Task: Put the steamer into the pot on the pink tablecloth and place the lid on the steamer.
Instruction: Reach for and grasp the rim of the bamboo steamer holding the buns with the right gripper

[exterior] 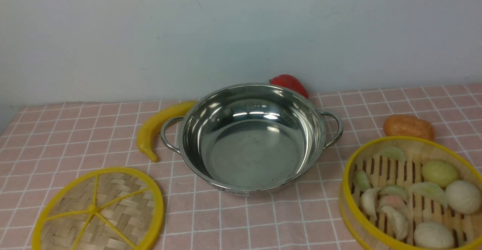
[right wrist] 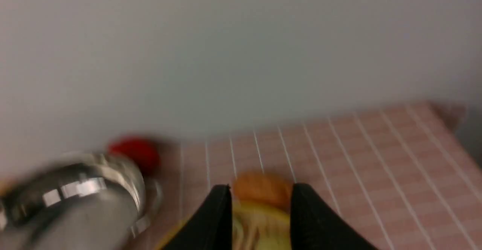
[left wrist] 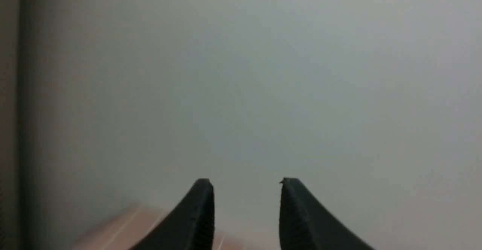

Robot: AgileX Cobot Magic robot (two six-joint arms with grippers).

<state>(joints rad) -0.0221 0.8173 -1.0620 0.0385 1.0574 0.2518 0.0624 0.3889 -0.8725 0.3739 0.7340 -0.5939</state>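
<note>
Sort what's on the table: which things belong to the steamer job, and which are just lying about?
Job: pot, steamer, lid, pink tablecloth.
Lying about: yellow banana-shaped piece, red piece behind the pot, orange-brown lump by the steamer.

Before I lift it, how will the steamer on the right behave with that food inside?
The steamer looks light and fairly stiff: thin bamboo wall, yellow plastic rim. Its toy buns seem to lie loose on the slats, so tilting would probably roll them. The smooth rim may slip when pinched.
</note>
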